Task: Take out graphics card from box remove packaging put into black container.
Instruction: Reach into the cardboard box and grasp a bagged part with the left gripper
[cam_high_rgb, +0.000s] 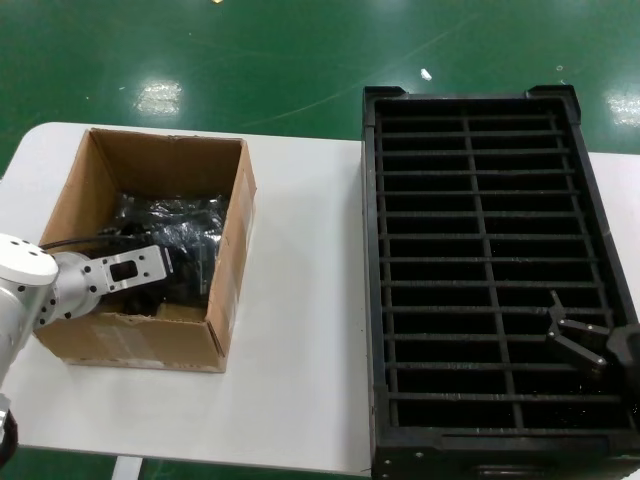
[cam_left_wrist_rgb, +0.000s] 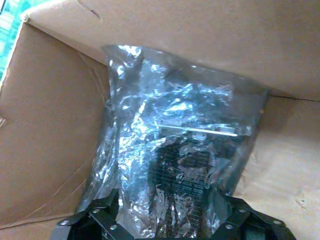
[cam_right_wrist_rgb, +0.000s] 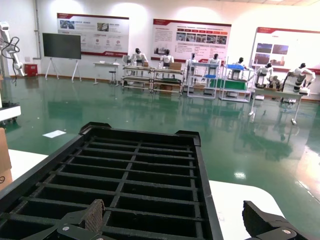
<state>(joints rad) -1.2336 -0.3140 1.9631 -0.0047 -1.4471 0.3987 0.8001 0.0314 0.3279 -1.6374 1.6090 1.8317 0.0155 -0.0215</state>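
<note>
The brown cardboard box (cam_high_rgb: 228, 275) stands on the table's left side. My left gripper (cam_high_rgb: 147, 264) reaches down inside it. In the left wrist view the crinkly translucent packaging (cam_left_wrist_rgb: 150, 110) stands against the box wall (cam_left_wrist_rgb: 45, 130). The dark graphics card (cam_left_wrist_rgb: 181, 167) with its silver bracket (cam_left_wrist_rgb: 200, 131) shows through the bag. My left gripper (cam_left_wrist_rgb: 167, 222) is open, and its fingers (cam_left_wrist_rgb: 95, 216) flank the bag's lower end. The black container (cam_high_rgb: 372, 250) sits on the right. My right gripper (cam_high_rgb: 582, 338) hangs open over its near right slots, holding nothing.
More dark bagged bundles (cam_high_rgb: 160, 215) lie deeper in the box. A bare strip of white table (cam_high_rgb: 300, 300) separates box and crate. In the right wrist view the crate rim (cam_right_wrist_rgb: 45, 170) runs ahead, with green floor and workbenches beyond.
</note>
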